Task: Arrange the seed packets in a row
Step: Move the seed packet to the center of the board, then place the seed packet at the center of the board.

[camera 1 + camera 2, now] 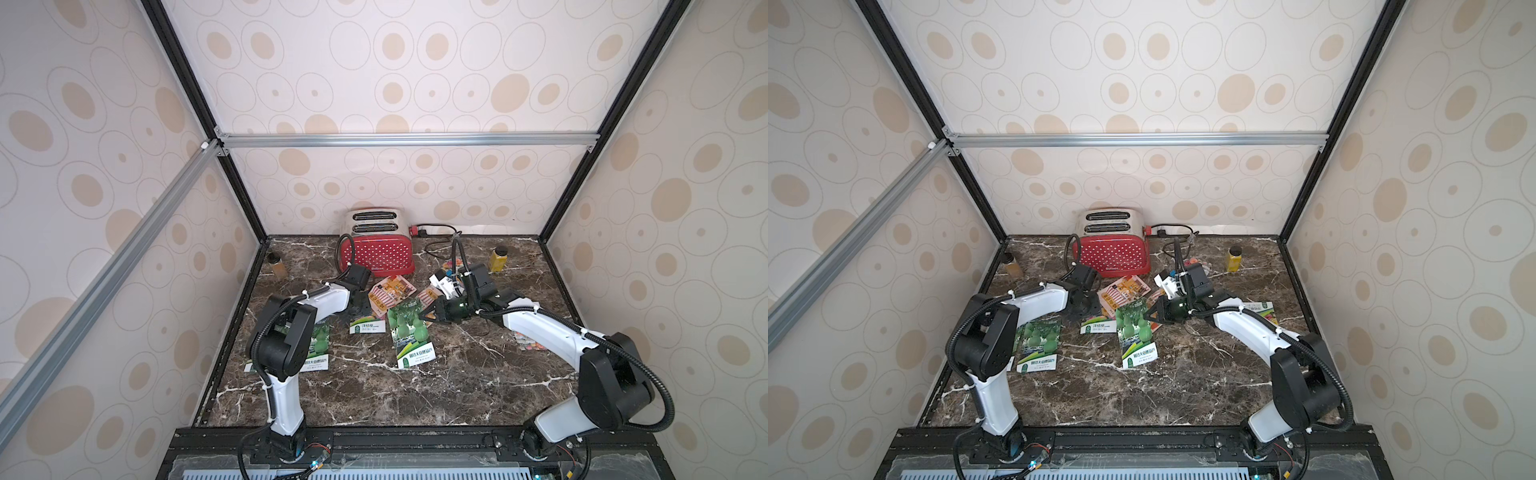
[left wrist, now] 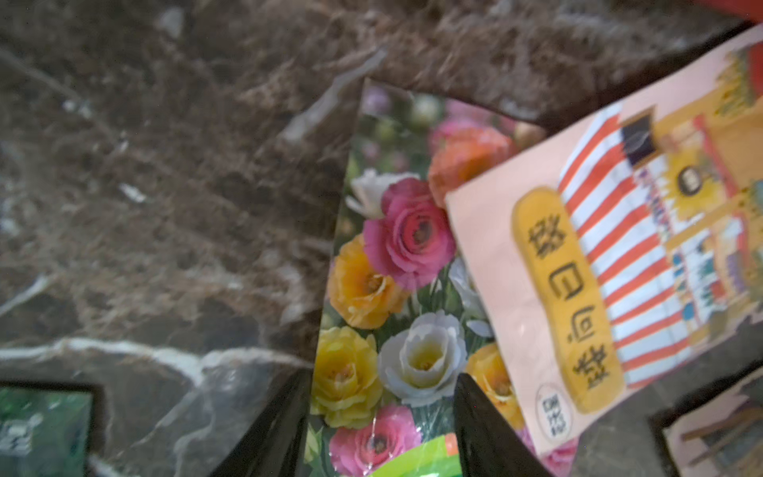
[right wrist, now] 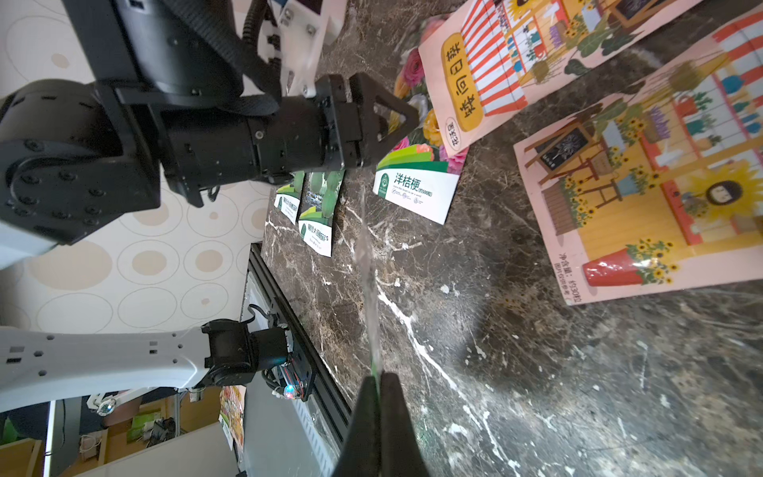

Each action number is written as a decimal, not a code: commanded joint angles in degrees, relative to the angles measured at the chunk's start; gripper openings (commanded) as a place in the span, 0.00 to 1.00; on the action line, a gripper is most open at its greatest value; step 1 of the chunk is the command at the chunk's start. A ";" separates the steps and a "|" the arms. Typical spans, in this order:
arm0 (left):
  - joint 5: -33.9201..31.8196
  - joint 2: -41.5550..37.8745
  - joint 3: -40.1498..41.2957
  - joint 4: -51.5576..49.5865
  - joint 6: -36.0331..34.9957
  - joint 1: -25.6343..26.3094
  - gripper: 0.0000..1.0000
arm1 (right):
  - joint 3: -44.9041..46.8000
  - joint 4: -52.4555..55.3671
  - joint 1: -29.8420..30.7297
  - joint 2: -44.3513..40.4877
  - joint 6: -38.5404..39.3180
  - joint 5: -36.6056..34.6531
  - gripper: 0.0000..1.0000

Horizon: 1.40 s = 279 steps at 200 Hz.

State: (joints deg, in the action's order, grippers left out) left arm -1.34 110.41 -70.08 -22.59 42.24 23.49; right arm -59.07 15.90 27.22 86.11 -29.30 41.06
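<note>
Right gripper [image 1: 426, 314] is clamped shut on a far corner of a green gourd packet [image 1: 409, 338] near the middle of the marble table [image 1: 415, 395]. Left gripper [image 2: 383, 376] hangs half-spread over a flower packet [image 2: 396, 247] lying flat, which a peach packet [image 2: 578, 268] partly overlaps

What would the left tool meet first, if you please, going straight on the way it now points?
Most likely the flower-print packet, lying between the open fingers of the left tool and partly under the peach packet; depth is unclear.
</note>
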 commanded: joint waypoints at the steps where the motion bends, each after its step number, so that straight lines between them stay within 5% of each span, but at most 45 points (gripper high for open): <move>1: 3.67 6.54 -2.60 -0.70 1.90 3.88 0.57 | 0.44 1.61 0.03 -3.04 1.12 0.82 0.00; 111: 3.98 10.26 -14.67 -4.04 4.16 13.46 0.57 | 2.88 1.38 0.05 -4.41 1.34 3.06 0.00; 203: -1.31 -13.51 2.60 -6.14 1.10 2.92 0.65 | 3.34 -7.31 4.56 2.95 -3.49 4.38 0.00; 279: -0.84 -30.59 12.55 -7.61 -0.21 -6.64 0.67 | -4.88 -28.19 10.18 22.06 -20.74 -1.20 0.00</move>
State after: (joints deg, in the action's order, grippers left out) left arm -1.74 83.26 -58.67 -28.38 43.07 18.26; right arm -60.95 -1.87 36.18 103.04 -41.52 41.76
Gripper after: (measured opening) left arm 0.673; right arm 0.041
